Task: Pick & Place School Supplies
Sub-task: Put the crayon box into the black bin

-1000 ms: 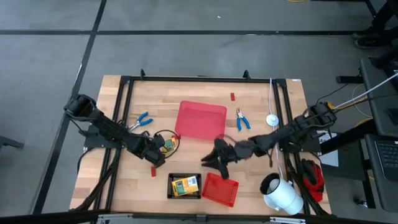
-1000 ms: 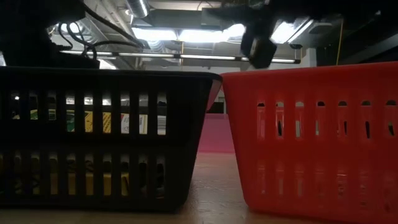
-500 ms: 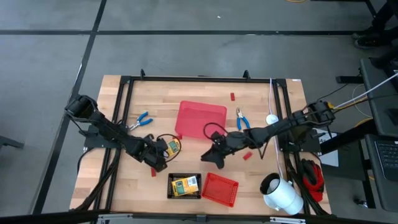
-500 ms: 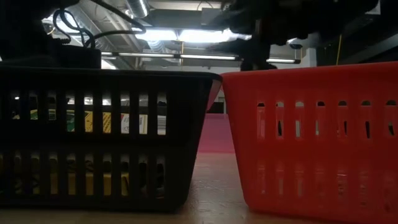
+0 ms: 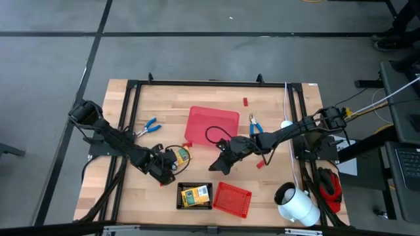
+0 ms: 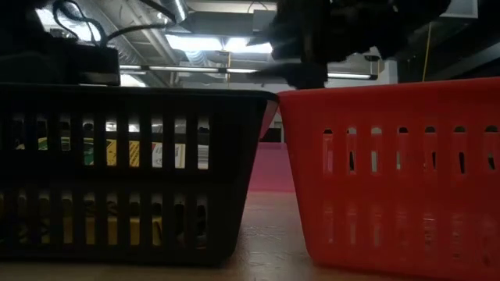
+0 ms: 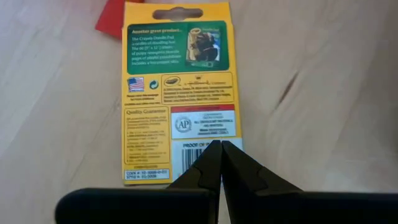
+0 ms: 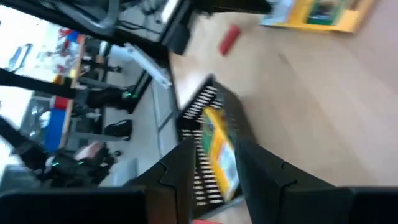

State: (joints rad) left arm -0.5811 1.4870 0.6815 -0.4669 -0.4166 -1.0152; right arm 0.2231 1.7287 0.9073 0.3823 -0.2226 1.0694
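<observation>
The left tool (image 7: 221, 163), its fingers pressed together and empty, hovers over the crayon box (image 7: 179, 93) lying flat a little left of the worktop's centre, so it must spread before grasping, while the right tool (image 5: 220, 164), parted and empty, moves over mid-worktop.

The whole table (image 5: 216, 141) is seen from straight above in the high view. Level with the tabletop, the black basket (image 6: 133, 172) and red basket (image 6: 391, 172) are viewed close up, both also visible at the high frame's lower centre. A card box (image 7: 180, 93) is closely framed by the left wrist camera.
</observation>
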